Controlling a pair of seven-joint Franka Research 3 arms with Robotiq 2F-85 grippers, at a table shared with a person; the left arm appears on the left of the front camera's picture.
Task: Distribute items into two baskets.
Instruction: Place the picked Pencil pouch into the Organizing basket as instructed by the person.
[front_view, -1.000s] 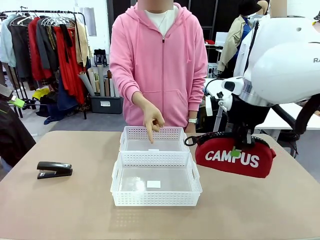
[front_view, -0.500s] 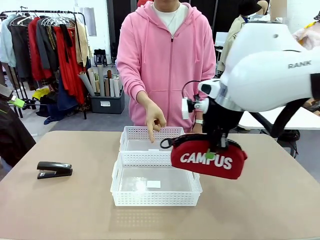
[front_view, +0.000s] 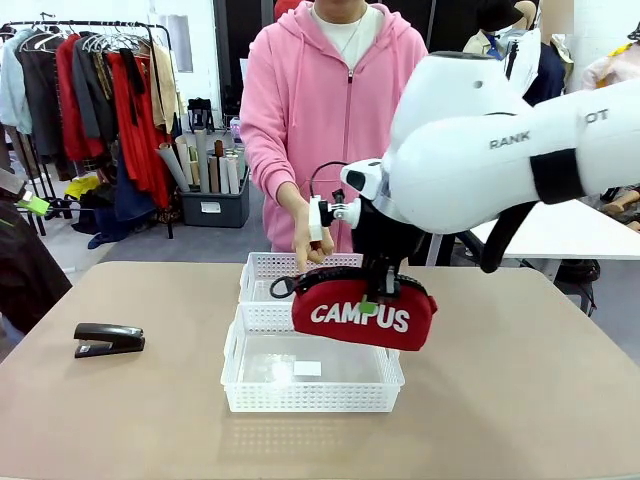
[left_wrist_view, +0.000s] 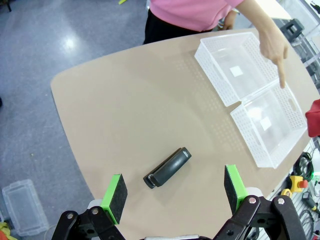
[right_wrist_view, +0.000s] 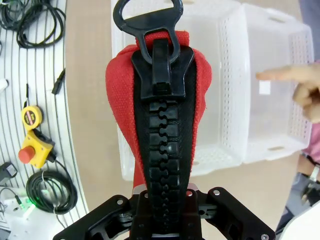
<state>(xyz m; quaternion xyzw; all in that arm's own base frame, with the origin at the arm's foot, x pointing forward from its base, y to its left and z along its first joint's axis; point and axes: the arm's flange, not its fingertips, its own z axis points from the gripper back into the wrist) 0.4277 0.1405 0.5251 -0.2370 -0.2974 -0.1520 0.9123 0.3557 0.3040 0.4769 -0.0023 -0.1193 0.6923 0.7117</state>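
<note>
My right gripper (front_view: 368, 292) is shut on the top of the red "CAMPUS" pouch (front_view: 365, 316), which hangs above the right rear part of the near white basket (front_view: 312, 398). The far basket (front_view: 262, 268) touches it behind. In the right wrist view the pouch's black zipper (right_wrist_view: 161, 125) runs up the middle, with the near basket (right_wrist_view: 220, 160) under it. A person's hand (front_view: 305, 240) points a finger down at the far basket (right_wrist_view: 300, 50). The black stapler (front_view: 108, 339) lies at the table's left. My left gripper (left_wrist_view: 173, 187) hovers open high above the stapler (left_wrist_view: 168, 167).
The person in a pink hoodie (front_view: 335, 110) stands at the far edge. Beside the table, the right wrist view shows cables (right_wrist_view: 47, 187), a yellow tape measure (right_wrist_view: 30, 117) and a red stop button (right_wrist_view: 27, 152). Bare tabletop (front_view: 520, 400) lies on both sides of the baskets.
My right arm has carried the pouch leftward, from beyond the baskets' right side to above the near basket. The person's pointing hand and the stapler have stayed put.
</note>
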